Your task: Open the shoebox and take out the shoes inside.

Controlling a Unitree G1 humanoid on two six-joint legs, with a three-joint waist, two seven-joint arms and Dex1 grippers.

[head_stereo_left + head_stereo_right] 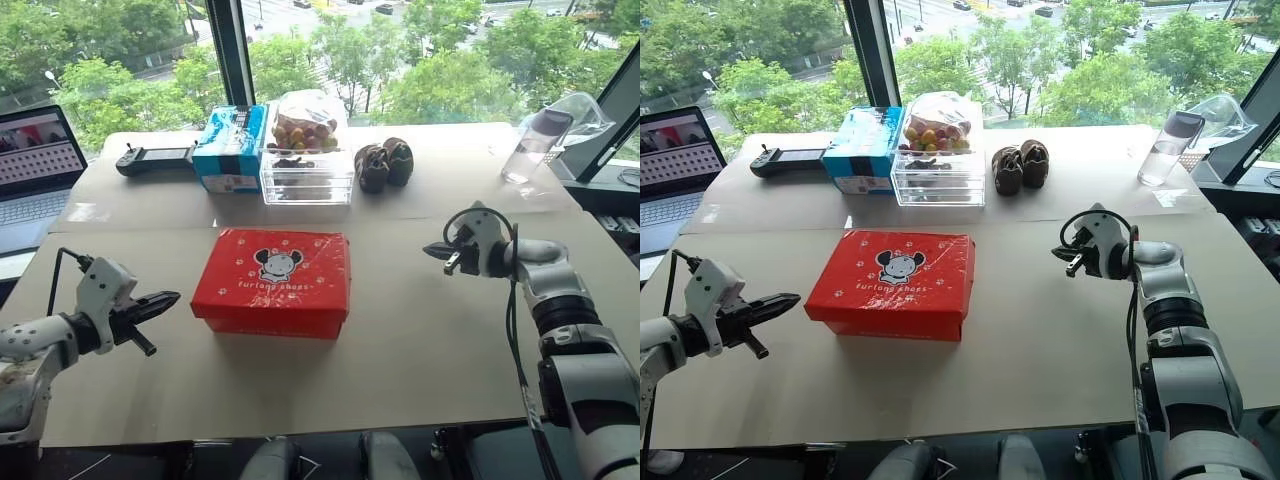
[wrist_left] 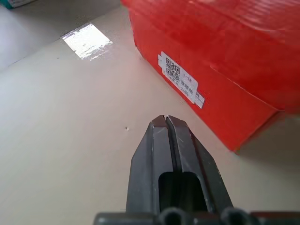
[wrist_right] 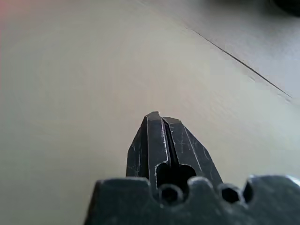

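Both claws shut & empty, shoebox lid still down, centre of frame.

Left claw (image 1: pixel 165 298) at lower left & right claw (image 1: pixel 437 250) at centre right are seen with fingers pressed together, nothing held, each well apart from the shoebox (image 1: pixel 272 282), which sits flat on the worktop (image 1: pixel 420 340) between them. Box is judged light, stiff cardboard w/ a glossy, likely slippery lid; best taken by the lid's front lip, lifted up and back, w/ the other claw steadying the base so it isn't dragged. Shoes are hidden under the lid, can't be checked. Upper frame: blue carton (image 1: pixel 230 147), clear drawer box (image 1: pixel 305 172) w/ fruit, dark brown shoes (image 1: pixel 384 162), bottle (image 1: pixel 533 145), controller (image 1: pixel 155 159), laptop (image 1: pixel 32 165) at left edge. All stand well behind; nothing is judged to block the lid's swing.
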